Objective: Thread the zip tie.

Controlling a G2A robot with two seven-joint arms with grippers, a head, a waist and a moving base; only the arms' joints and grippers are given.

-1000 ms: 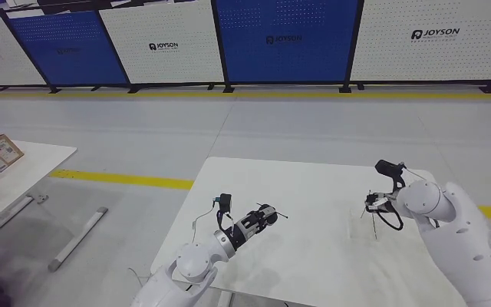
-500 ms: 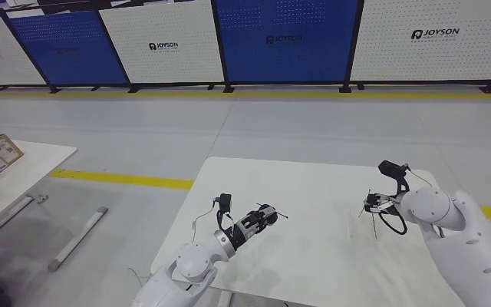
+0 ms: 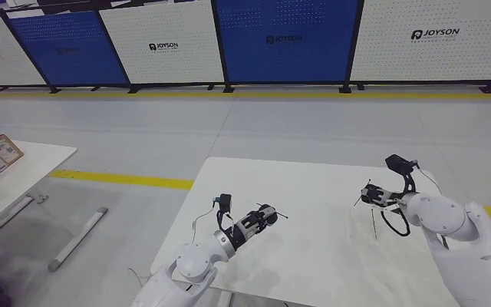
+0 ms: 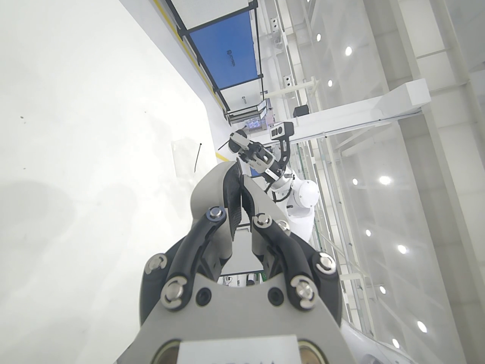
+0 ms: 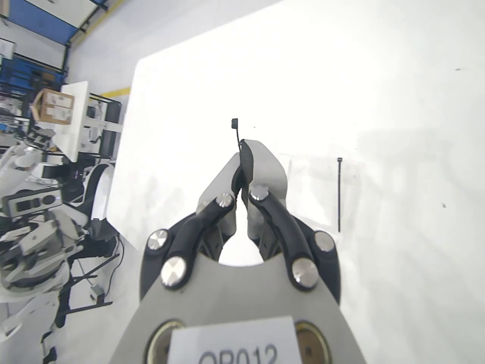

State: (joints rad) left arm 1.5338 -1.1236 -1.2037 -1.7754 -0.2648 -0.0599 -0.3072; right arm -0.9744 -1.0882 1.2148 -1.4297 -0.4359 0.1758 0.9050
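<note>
From above, the right gripper (image 3: 367,196) pinched a tie (image 3: 357,203), with the left gripper (image 3: 268,216) well apart at its 9 o'clock; the left wrist view had that gripper's fingers (image 4: 210,198) pressed together; the right wrist view showed the tie's head jutting straight past the tips.

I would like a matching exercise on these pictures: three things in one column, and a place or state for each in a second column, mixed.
1. held zip tie
2. loose zip tie
3. left gripper

a. lies flat on the table
b. shut, above the table's left half
c. clamped in the right gripper, head sticking out

Pairs: 1-c, 2-a, 3-b
</note>
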